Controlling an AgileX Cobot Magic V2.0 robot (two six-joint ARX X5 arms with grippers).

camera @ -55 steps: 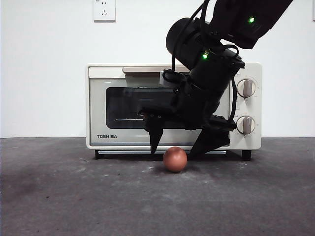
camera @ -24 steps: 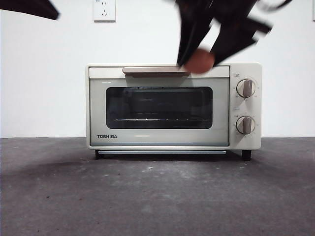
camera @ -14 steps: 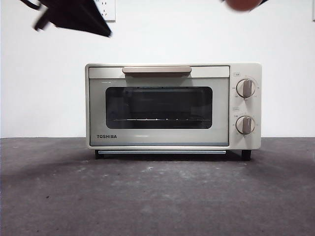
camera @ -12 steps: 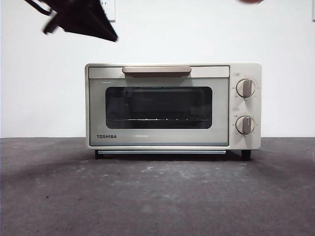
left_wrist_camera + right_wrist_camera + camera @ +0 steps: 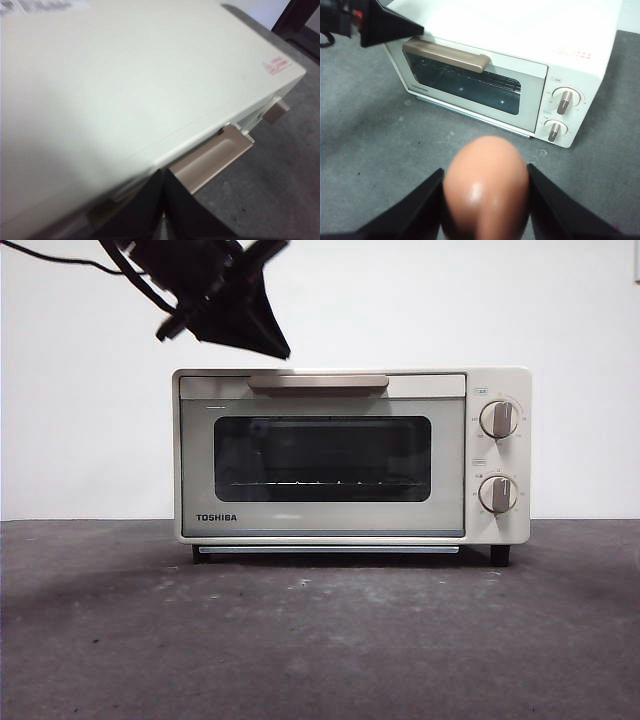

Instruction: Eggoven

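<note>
Now right gripper (image 5: pixel 485 200) clamps reddish-brown egg (image 5: pixel 486 187) between jaws, held high above table (image 5: pixel 365 150) before cream toaster oven (image 5: pixel 535 95); door closed. Left gripper (image 5: pixel 163 210), jaws pressed together, empty, hovers just above tan handle (image 5: pixel 215 160)

reddish-brown egg (image 5: pixel 487 187), cream oven (image 5: pixel 350 455), tan handle (image 5: pixel 318 382), black tool (image 5: pixel 235 325)

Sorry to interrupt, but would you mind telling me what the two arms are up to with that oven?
The right gripper holds the reddish-brown egg between its jaws, up above the table in front of the TOSHIBA toaster oven. The left gripper, jaws shut, hangs just above the tan handle near its left end. The oven door is closed.
</note>
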